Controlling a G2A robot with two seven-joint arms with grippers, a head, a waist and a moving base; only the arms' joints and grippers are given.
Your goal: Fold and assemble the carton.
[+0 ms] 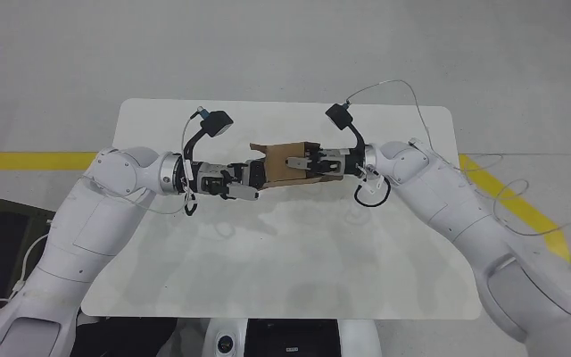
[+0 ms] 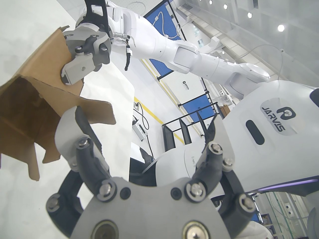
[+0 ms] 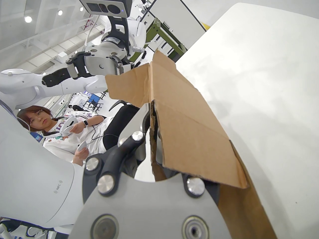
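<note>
Your right gripper [image 1: 314, 164] is pinching one wall of the carton [image 1: 284, 161], holding it over the back middle of the table [image 1: 268, 268], apparently lifted clear of the top. I judge this grip is there to steady the carton so the other arm can work its open end. Your left gripper [image 2: 143, 118] stands spread with nothing between its fingers [image 2: 83, 125]. One of them is just beside a loose end flap, placed, it seems, to push that flap in. The carton is plain brown corrugated board, opened into a rough tube on its side and not yet squared. The flaps at the end facing the left gripper hang unfolded.
</note>
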